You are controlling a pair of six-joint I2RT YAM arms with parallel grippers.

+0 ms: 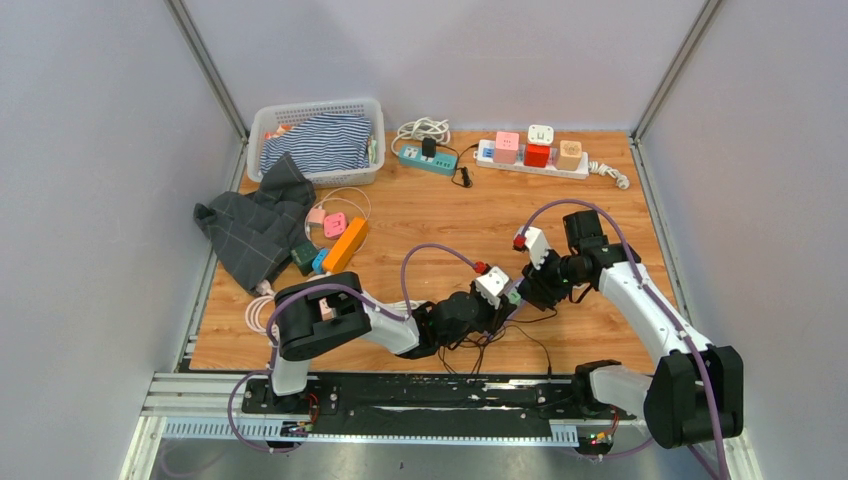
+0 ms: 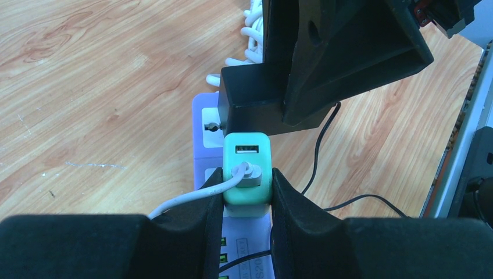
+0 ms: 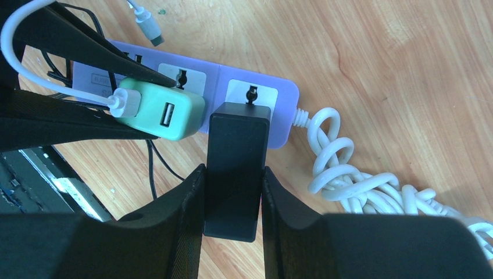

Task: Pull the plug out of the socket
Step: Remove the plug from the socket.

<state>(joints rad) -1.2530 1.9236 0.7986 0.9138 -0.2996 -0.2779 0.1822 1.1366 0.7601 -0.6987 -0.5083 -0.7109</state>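
Observation:
A pale lilac power strip [image 3: 209, 75] lies on the wood table near its front middle. A mint green USB charger [image 2: 247, 168] with a white cable stands plugged in it, and my left gripper [image 2: 247, 189] is shut on its sides. A black adapter plug [image 3: 235, 163] stands in the end socket beside it, and my right gripper [image 3: 232, 195] is shut on it. In the top view both grippers meet over the strip [image 1: 512, 295]. The left wrist view shows the black adapter [image 2: 256, 110] and the right gripper's fingers [image 2: 349, 52] just beyond the green charger.
The strip's coiled white cord [image 3: 360, 186] lies to its right. Thin black wires [image 2: 325, 145] run by the strip. A basket of clothes [image 1: 318, 140], a grey cloth [image 1: 255, 225], small adapters [image 1: 335, 245] and two more power strips [image 1: 530, 155] lie at the back.

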